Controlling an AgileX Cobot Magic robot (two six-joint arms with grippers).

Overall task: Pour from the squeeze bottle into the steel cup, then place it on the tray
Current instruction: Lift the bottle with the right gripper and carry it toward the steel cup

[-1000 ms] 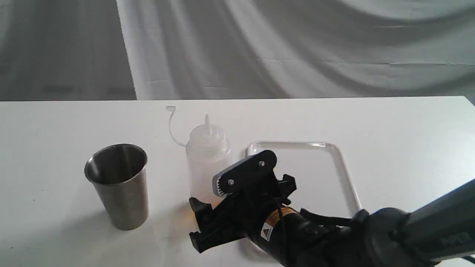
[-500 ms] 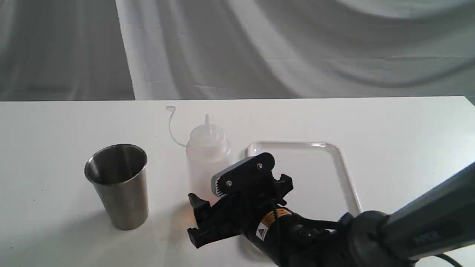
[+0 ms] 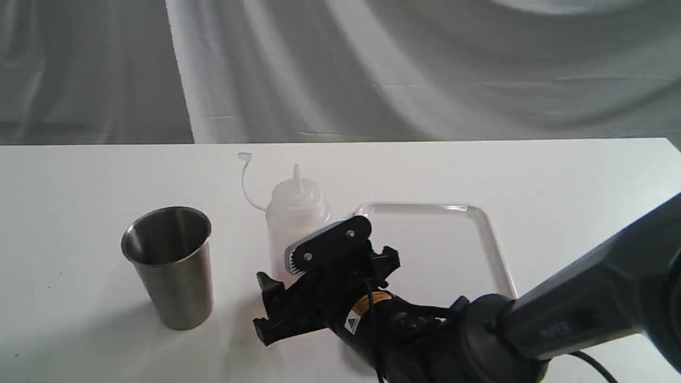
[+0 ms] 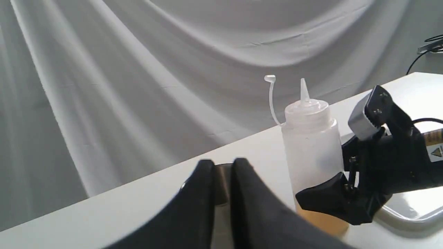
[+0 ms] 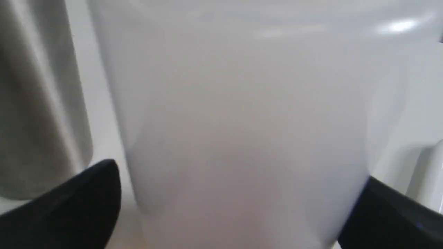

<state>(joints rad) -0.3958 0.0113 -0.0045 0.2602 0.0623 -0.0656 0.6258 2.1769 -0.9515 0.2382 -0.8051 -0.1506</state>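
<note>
The squeeze bottle (image 3: 295, 213) stands upright mid-table, its tethered cap (image 3: 244, 156) hanging open on its strap, with amber liquid low inside (image 4: 322, 221). My right gripper (image 3: 276, 271) is open, one finger on each side of the bottle's lower body (image 5: 242, 103); contact cannot be judged. The steel cup (image 3: 170, 266) stands upright to the bottle's left and apart from it. The white tray (image 3: 495, 239) lies flat to the bottle's right, partly behind my right arm. My left gripper (image 4: 223, 166) is out of the exterior view. Its fingers sit close together and hold nothing.
A grey draped cloth (image 3: 372, 69) hangs behind the table's far edge (image 3: 479, 140). My right arm (image 3: 532, 330) crosses the front right of the white table.
My right gripper has slid left and forward, bringing its fingers around the bottle's lower body. Bottle, cup and tray have not moved.
</note>
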